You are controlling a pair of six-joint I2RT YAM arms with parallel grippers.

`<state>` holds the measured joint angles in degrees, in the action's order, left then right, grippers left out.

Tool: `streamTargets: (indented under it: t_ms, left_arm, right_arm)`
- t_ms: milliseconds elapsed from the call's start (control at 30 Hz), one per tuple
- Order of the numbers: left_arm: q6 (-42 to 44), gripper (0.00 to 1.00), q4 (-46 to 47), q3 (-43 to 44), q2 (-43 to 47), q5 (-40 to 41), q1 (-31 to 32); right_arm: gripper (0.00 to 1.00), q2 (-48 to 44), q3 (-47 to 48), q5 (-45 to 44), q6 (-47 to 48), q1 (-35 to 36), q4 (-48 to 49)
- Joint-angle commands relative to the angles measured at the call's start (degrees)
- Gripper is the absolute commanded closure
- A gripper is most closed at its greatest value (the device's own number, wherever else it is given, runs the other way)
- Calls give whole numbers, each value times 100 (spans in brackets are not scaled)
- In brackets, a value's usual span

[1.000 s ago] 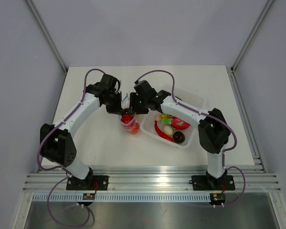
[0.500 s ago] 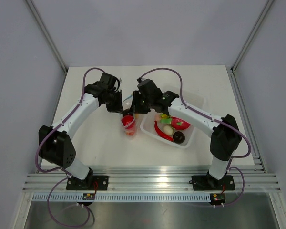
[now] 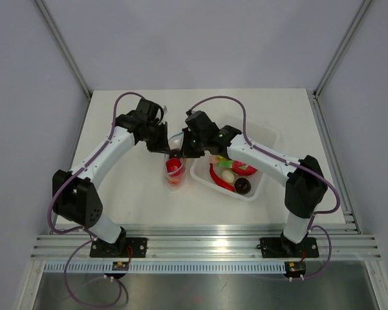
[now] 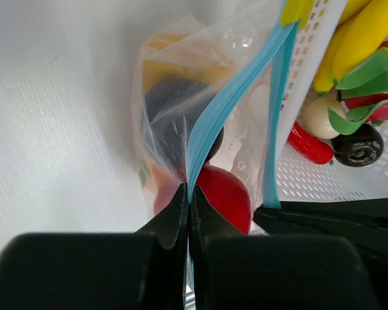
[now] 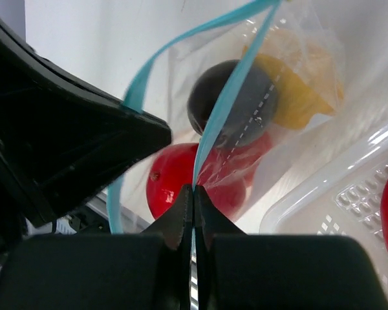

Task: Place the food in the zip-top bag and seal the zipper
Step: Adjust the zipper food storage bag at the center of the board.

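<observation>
Clear bag [image 3: 176, 177] of red, dark and orange toy food [image 3: 174, 165], just left of white tray [image 3: 266, 143]. Clenched on one blue zipper [image 4: 227, 97] lip each: left fingers [image 4: 171, 216] and right fingers [image 5: 178, 213], seemingly spreading the mouth.

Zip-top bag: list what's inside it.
Through the clear zip-top bag show a red fruit, a dark round piece and a yellow-orange piece. Anything behind them is hidden.

The zip-top bag [image 3: 175, 177] (3 pieces of food [image 3: 174, 166] in it) lies just left of the tray [image 3: 262, 135].
</observation>
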<state>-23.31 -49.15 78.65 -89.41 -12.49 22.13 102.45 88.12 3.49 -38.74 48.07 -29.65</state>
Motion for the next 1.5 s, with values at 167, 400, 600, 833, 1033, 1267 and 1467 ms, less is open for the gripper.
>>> streamTargets:
  t_ms: [167,400,600,833,1033,1267,1467]
  left_arm:
    - [-420,100,564,54,134,-623,423]
    - [-464,100,590,-8,125,-553,529]
    - [-455,100,546,45,143,-456,529]
    - [-359,100,432,71,283,-237,529]
    - [-130,73,2,343,196,185,520]
    - [-121,69,-95,475,327,274,310]
    - [-86,49,-368,853,512,633,178]
  right_arm:
    - [100,336,636,-85,-256,141,310]
    - [100,469,690,-32,-309,150,363]
    - [100,381,549,-120,-274,158,355]
    - [100,319,479,-41,-55,150,424]
    - [99,275,444,-14,33,141,425]
    - [99,196,276,-111,25,141,398]
    - [100,187,303,-129,-81,141,398]
